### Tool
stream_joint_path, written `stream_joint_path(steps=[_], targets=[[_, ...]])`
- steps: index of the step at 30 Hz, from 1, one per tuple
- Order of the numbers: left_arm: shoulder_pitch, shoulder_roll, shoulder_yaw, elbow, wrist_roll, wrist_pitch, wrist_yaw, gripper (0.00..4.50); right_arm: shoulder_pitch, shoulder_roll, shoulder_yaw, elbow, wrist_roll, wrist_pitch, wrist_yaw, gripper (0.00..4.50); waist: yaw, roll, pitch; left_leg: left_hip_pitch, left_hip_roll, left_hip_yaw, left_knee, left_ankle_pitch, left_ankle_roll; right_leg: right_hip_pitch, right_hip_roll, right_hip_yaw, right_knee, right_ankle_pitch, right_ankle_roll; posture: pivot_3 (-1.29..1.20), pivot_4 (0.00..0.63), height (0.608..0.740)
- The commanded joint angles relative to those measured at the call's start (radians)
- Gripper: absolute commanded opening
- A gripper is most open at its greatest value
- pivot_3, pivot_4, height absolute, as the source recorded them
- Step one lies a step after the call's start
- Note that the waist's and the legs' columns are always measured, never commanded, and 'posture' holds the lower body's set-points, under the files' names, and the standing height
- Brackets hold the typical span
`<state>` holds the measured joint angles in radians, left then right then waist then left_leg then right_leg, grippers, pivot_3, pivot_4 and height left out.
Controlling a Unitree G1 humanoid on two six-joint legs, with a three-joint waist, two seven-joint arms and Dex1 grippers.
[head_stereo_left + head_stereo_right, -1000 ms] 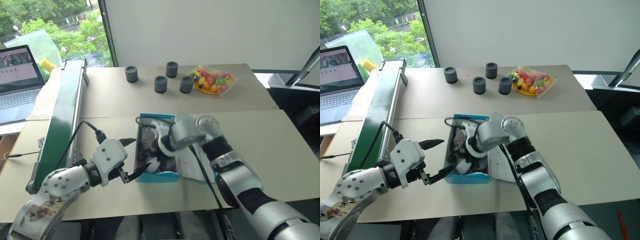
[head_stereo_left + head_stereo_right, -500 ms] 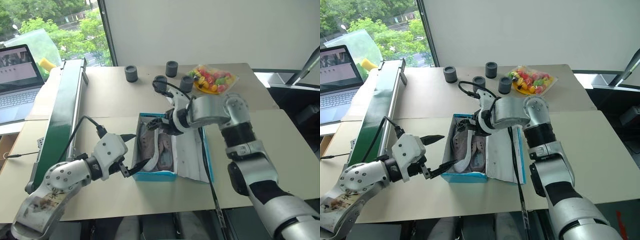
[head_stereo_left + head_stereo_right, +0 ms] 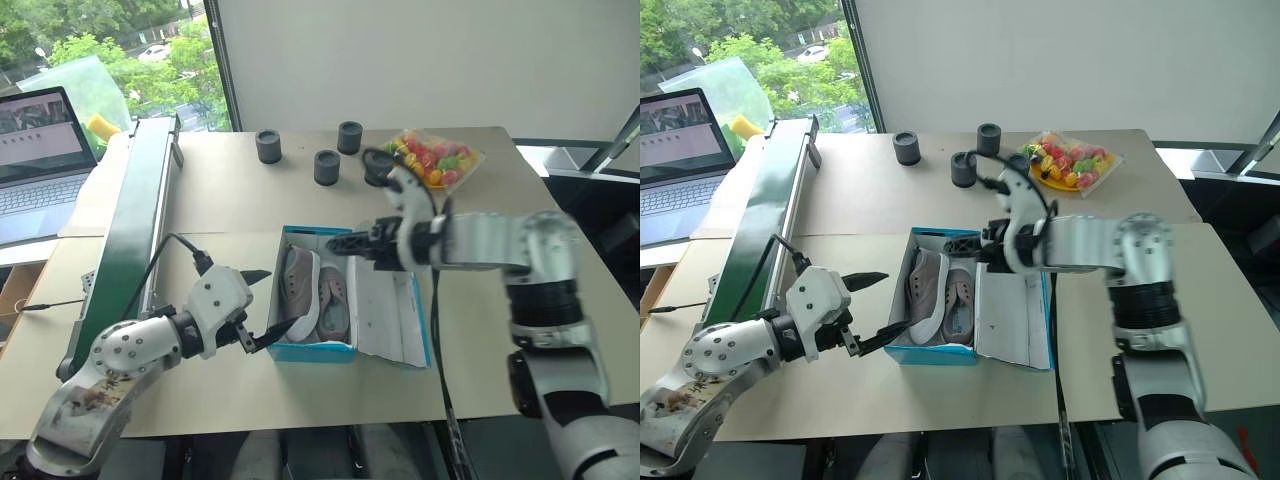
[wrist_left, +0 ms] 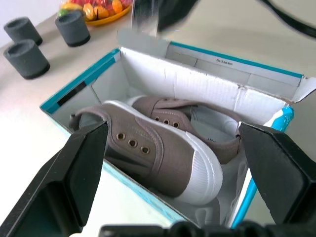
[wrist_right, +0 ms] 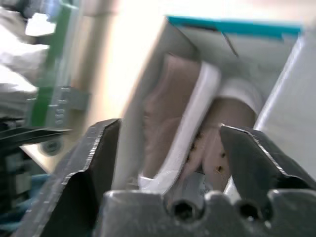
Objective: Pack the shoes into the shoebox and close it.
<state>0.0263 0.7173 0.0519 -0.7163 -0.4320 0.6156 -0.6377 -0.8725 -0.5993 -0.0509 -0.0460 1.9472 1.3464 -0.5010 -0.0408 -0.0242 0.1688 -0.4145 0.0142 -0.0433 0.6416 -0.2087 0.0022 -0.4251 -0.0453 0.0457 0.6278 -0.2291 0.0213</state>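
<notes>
The turquoise shoebox (image 3: 312, 352) stands open in the middle of the table, its white-lined lid (image 3: 390, 305) lying flat to its right. Both grey shoes are inside, side by side: one (image 3: 298, 288) on its side against the left wall, the other (image 3: 336, 292) to its right. My left gripper (image 3: 281, 297) is open beside the box's left wall, near the front corner, holding nothing. Above the far end of the box, my right gripper (image 3: 340, 243) hovers open and empty, pointing left over the shoes (image 5: 197, 128).
A long green conveyor belt (image 3: 130, 230) runs along the left side, with a laptop (image 3: 40, 150) beyond it. Several black cylinders (image 3: 326, 167) and a plate of colourful fruit (image 3: 435, 160) sit at the far side of the table.
My right gripper has come up out of the box and swung back and to the right, leaving both shoes lying inside. The left gripper has stayed by the box's left wall.
</notes>
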Motion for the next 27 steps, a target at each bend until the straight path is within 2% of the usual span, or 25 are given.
stream_joint_path(steps=[1, 2, 4, 6, 7, 9, 12, 14, 16, 20, 24, 27], targets=[[0.001, -0.034, -0.009, 0.018, 0.004, -0.033, 0.011, 4.50, 0.061, -0.147, -0.152, -0.170, 0.025, 0.102, 0.457, 2.17, 0.003, 0.000, 0.000, 0.000, 0.000, 0.000, 0.000, 0.000, 0.001, 0.001, 0.000, 0.000, 0.000, 0.000, 0.000, 0.00, 0.150, 0.740], [-0.002, -0.044, -0.017, 0.024, 0.009, -0.037, 0.014, 4.50, 0.105, -0.203, -0.191, -0.196, 0.025, 0.132, 0.568, 1.78, 0.010, 0.000, 0.000, 0.000, 0.000, 0.000, 0.000, 0.000, 0.001, 0.001, 0.000, 0.000, -0.001, 0.000, 0.000, 0.00, 0.150, 0.740], [-0.013, -0.064, -0.032, 0.034, 0.013, -0.037, 0.021, 4.50, 0.220, -0.297, -0.269, -0.247, 0.013, 0.216, 0.700, 1.12, 0.024, 0.000, 0.000, 0.000, 0.000, -0.001, 0.000, -0.001, 0.001, 0.002, 0.000, -0.001, -0.002, 0.000, 0.000, 0.00, 0.150, 0.740], [-0.028, -0.076, -0.048, 0.046, 0.019, -0.040, 0.022, 4.50, 0.400, -0.397, -0.327, -0.403, -0.030, 0.261, 0.895, 0.52, 0.035, -0.001, 0.000, 0.000, 0.000, 0.000, 0.001, -0.001, 0.001, 0.003, 0.000, -0.001, -0.002, 0.000, 0.000, 0.00, 0.150, 0.740], [-0.033, -0.077, -0.053, 0.052, 0.023, -0.045, 0.019, 4.50, 0.466, -0.428, -0.340, -0.468, -0.062, 0.266, 0.975, 0.52, 0.041, -0.001, 0.000, 0.000, 0.000, 0.000, 0.002, -0.001, 0.001, 0.003, 0.000, -0.001, -0.002, 0.000, 0.000, 0.00, 0.150, 0.740], [-0.049, -0.079, -0.061, 0.065, 0.031, -0.051, 0.011, 4.50, 0.596, -0.475, -0.294, -0.607, -0.230, 0.268, 1.062, 0.52, 0.037, 0.001, -0.001, 0.000, 0.000, 0.000, 0.002, -0.001, 0.002, 0.003, 0.000, 0.000, -0.001, 0.000, 0.000, 0.00, 0.150, 0.740], [-0.067, -0.074, -0.061, 0.074, 0.032, -0.055, -0.003, 4.50, 0.787, -0.599, -0.114, -0.781, -0.607, 0.090, 1.196, 0.52, 0.029, 0.001, -0.001, 0.004, 0.001, 0.003, 0.002, -0.001, 0.002, 0.004, 0.001, 0.002, 0.001, -0.004, 0.007, 0.00, 0.150, 0.740], [-0.079, -0.066, -0.061, 0.080, 0.032, -0.056, -0.014, 4.50, 0.900, -0.653, 0.048, -0.799, -0.870, -0.093, 1.213, 0.52, 0.028, 0.001, -0.001, 0.007, 0.001, 0.004, 0.003, -0.001, 0.001, 0.005, 0.000, 0.002, 0.001, -0.005, 0.007, 0.00, 0.150, 0.740], [-0.089, -0.060, -0.062, 0.083, 0.032, -0.055, -0.025, 4.50, 0.916, -0.561, 0.151, -0.708, -1.014, -0.152, 1.085, 0.52, 0.026, -0.003, -0.003, 0.009, 0.001, 0.006, 0.003, -0.001, 0.001, 0.005, 0.000, 0.003, 0.001, -0.005, 0.007, 0.00, 0.150, 0.740], [-0.093, -0.051, -0.056, 0.082, 0.026, -0.052, -0.040, 4.50, 0.906, -0.381, 0.214, -0.591, -1.186, -0.217, 0.926, 0.52, 0.026, -0.005, -0.004, 0.008, 0.001, 0.009, 0.003, -0.001, 0.000, 0.004, 0.001, 0.008, 0.002, -0.004, 0.008, 0.00, 0.150, 0.740], [-0.063, -0.001, -0.010, 0.061, -0.013, -0.047, -0.102, 4.50, 0.928, -0.135, 0.125, -0.491, -1.229, -0.209, 0.755, 0.52, 0.027, -0.005, -0.004, 0.008, 0.001, 0.012, 0.002, -0.001, -0.001, 0.002, 0.002, 0.012, 0.003, -0.004, 0.008, 0.00, 0.150, 0.740], [-0.040, 0.065, 0.097, 0.046, -0.072, -0.027, -0.154, 4.50, 0.947, -0.023, 0.071, -0.457, -1.272, -0.201, 0.677, 0.52, 0.019, -0.006, -0.004, 0.010, 0.003, 0.014, 0.002, -0.002, -0.001, 0.002, 0.002, 0.014, 0.003, -0.004, 0.008, 0.00, 0.150, 0.740]])
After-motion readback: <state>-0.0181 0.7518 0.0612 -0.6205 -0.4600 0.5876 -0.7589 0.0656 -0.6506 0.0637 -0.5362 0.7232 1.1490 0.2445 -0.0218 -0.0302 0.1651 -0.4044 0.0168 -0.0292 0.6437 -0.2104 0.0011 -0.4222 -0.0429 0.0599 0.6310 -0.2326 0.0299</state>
